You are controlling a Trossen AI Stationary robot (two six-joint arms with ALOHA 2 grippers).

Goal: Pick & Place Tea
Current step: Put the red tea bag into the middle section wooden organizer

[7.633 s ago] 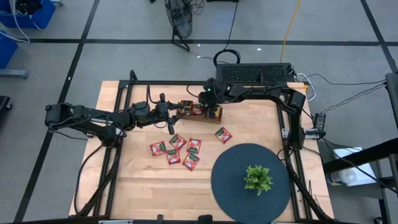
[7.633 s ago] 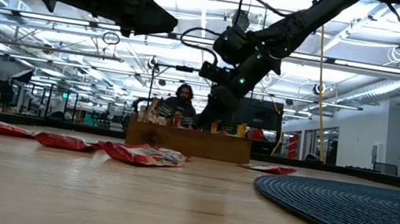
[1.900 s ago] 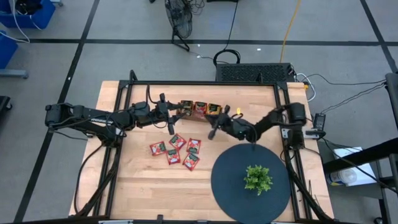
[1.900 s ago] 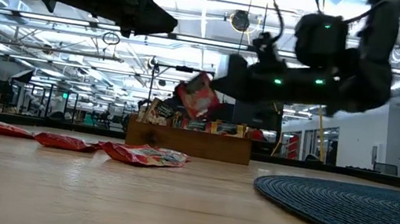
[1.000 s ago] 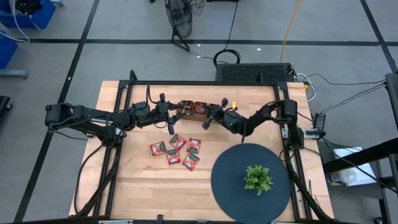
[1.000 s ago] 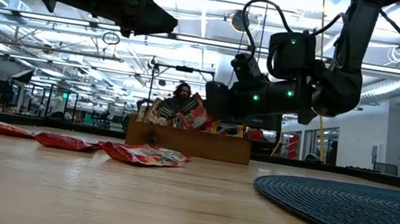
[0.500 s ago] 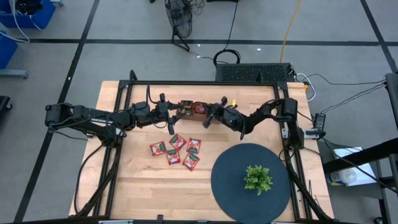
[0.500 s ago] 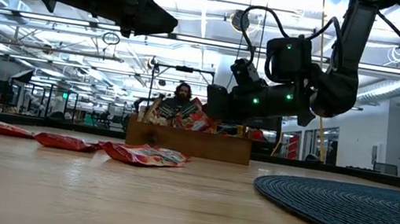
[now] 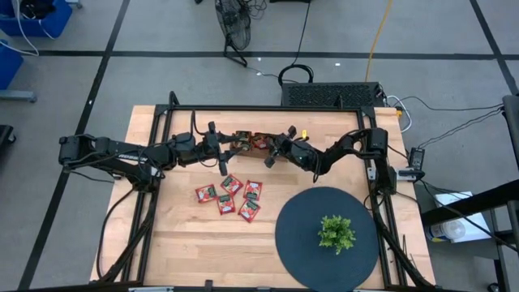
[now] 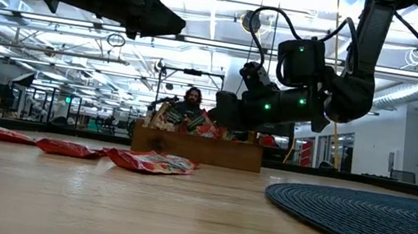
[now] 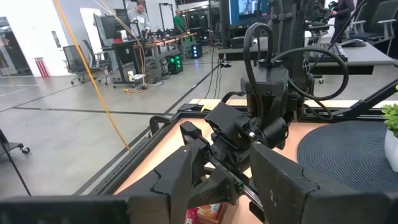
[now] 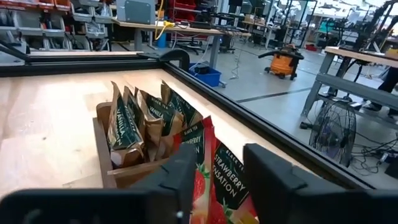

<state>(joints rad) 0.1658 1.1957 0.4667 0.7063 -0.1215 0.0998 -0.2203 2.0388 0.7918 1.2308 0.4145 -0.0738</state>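
A brown wooden tray point(image 9: 246, 144) stands near the table's far edge, with dark green tea sachets point(image 12: 134, 121) upright in it. A red strawberry sachet point(image 12: 217, 180) stands in a tray compartment between the open fingers of my right gripper point(image 12: 219, 155), which reaches in level from the right point(image 9: 268, 154). Several red sachets point(image 9: 231, 195) lie flat on the bare wood nearer the front. My left gripper point(image 9: 224, 162) hangs open and empty above the table, left of the tray. My right gripper has a finger point(image 12: 180, 180) on either side of the red sachet's upper part point(image 12: 205, 146). I cannot tell whether the fingers touch it. The sachet stands upright with its lower end down in the tray.
A round dark mat point(image 9: 324, 235) with a small green plant point(image 9: 336, 233) fills the near right. Black frame rails point(image 9: 243, 108) run along the table's edges. A black box point(image 9: 332, 95) sits beyond the far edge. A person point(image 10: 189, 102) sits in the room behind.
The red sachet between my right gripper's fingers has sunk lower into the tray. The right gripper has stayed at the tray's right end.
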